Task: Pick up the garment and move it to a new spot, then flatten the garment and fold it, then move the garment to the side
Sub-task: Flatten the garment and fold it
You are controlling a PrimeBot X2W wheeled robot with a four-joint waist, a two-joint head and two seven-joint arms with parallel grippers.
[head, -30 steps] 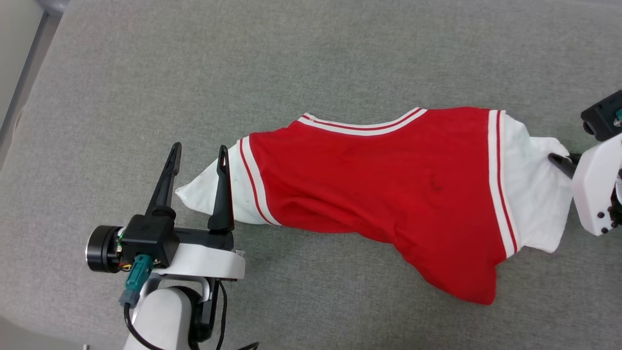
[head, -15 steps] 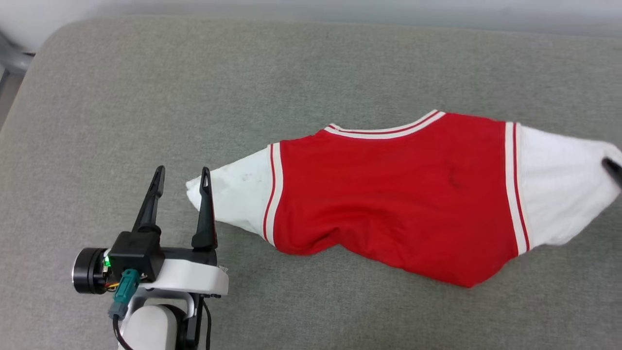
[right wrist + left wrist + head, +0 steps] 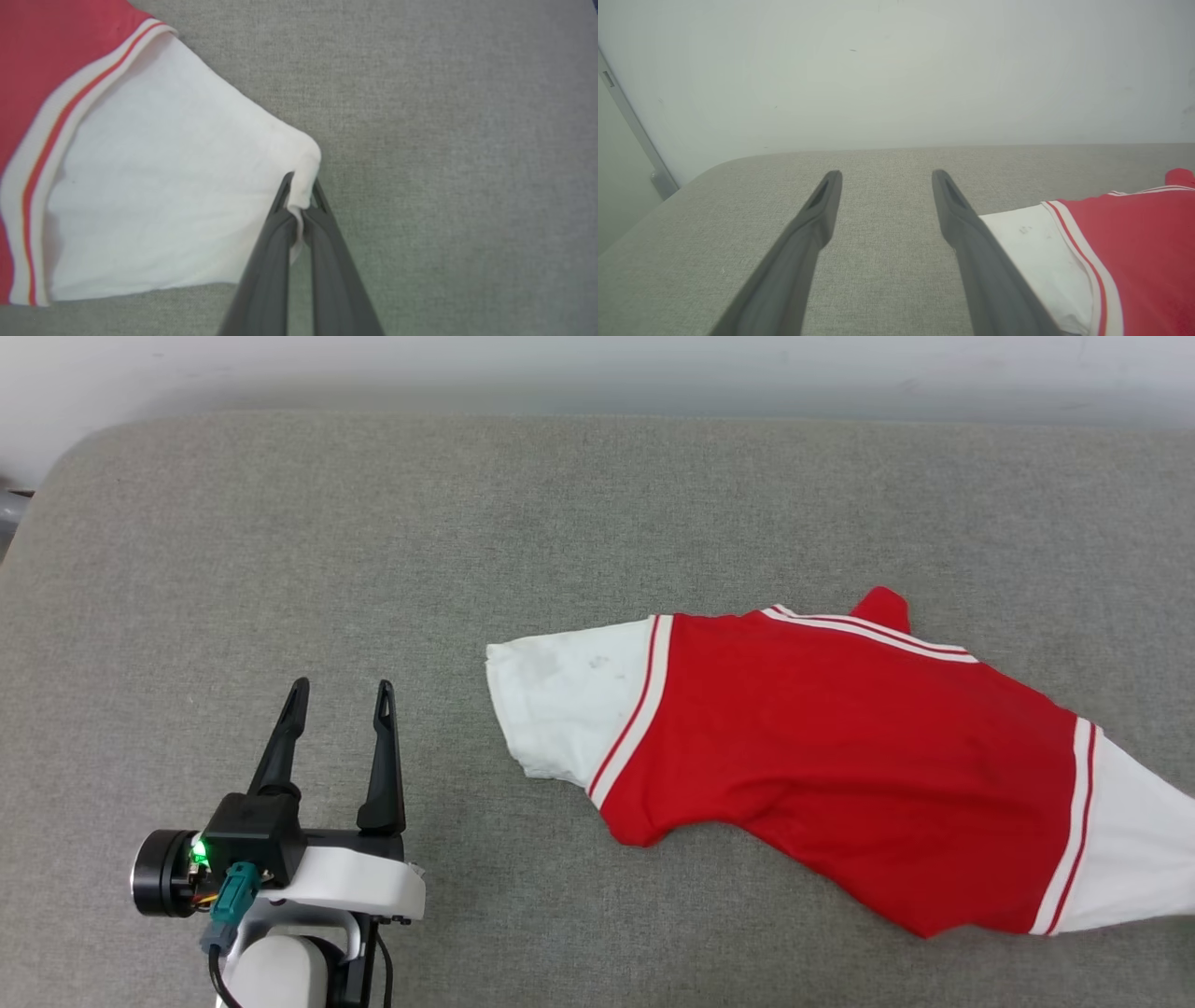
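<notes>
The right hand (image 3: 302,192) is clenched on the tip of one white sleeve (image 3: 154,196) of the red jersey (image 3: 840,756), while the left hand (image 3: 341,695) stands released near the other sleeve (image 3: 560,709), not touching it

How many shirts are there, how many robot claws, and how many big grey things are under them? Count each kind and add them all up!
Shirts: 1, the garment
Robot claws: 2, the open left gripper and the right gripper, pinching a white sleeve
Big grey things: 1, the grey fabric surface
Total: 4
</notes>
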